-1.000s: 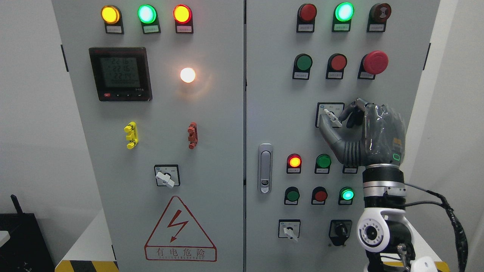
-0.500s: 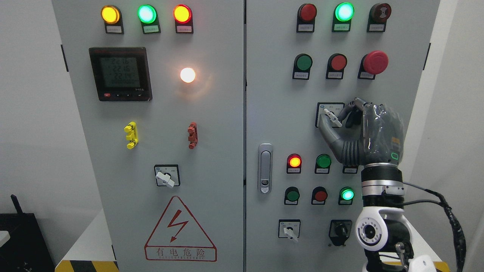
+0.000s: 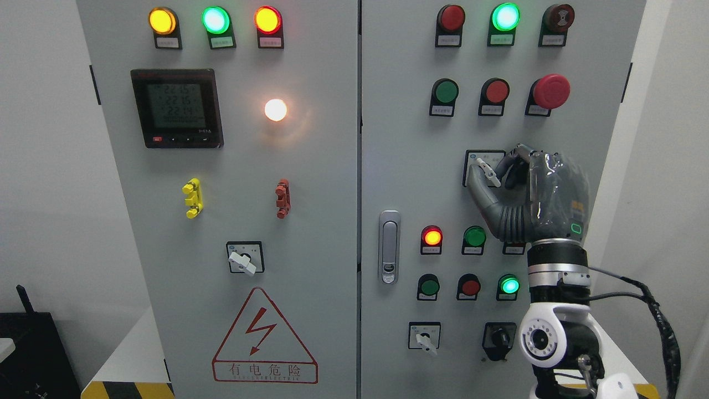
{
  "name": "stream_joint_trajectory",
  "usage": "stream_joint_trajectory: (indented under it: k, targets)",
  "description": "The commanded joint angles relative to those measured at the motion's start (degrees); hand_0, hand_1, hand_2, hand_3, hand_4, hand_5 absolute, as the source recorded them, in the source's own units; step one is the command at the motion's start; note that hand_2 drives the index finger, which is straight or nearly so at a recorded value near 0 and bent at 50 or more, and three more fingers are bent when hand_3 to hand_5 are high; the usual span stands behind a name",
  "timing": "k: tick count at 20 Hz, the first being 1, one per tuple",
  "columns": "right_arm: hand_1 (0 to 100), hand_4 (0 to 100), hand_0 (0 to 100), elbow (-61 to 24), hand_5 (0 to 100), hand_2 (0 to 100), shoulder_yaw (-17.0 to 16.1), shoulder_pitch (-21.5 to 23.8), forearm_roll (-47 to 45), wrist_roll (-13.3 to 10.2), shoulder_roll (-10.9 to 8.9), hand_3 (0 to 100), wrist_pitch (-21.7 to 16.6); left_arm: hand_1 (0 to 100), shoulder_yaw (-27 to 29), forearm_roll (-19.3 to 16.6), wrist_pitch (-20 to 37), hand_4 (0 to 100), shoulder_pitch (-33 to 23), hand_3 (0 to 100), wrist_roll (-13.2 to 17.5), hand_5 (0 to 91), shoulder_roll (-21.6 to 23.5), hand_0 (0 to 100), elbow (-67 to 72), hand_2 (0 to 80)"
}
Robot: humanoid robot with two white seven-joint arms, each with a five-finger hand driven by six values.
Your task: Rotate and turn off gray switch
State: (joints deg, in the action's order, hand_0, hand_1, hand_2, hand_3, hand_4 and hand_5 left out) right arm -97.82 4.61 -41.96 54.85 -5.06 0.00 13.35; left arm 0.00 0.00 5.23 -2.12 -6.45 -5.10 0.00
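The gray rotary switch [image 3: 487, 170] sits on a black-framed plate [image 3: 481, 157] on the right cabinet door, below the red mushroom button. Its white-gray handle points up-left to down-right. My right hand [image 3: 493, 173] comes up from the lower right and is shut on the handle, thumb below it and fingers [image 3: 512, 160] above. The hand hides the right part of the switch plate. My left hand is out of view.
Similar gray switches sit at the lower left door [image 3: 243, 260] and lower right door [image 3: 425, 338], next to a black selector [image 3: 499, 336]. Indicator lamps and push buttons surround the hand. A door latch [image 3: 389, 246] is left of the red lamp [image 3: 431, 237].
My right hand has shifted slightly left and turned a little, and the switch handle in it now stands a bit steeper than before.
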Motion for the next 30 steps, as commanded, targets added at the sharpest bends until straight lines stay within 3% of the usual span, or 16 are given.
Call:
stream_joint_trajectory:
  k: [1,30]
  targets:
    - [42,84,47,0.1,99,72,0.1,0.0,0.0,0.0,1.49,89,0.0,39,1.8,-0.4,0.0,0,-0.1,0,0.2,0.0,0.0,12,1.3,0.0]
    - [39,87,51,0.2,100,80,0.6,-0.1,0.1,0.0,1.93,95,0.0,39,1.8,-0.4,0.0,0,0.0,0,0.1,0.0,0.0,12,1.3,0.0]
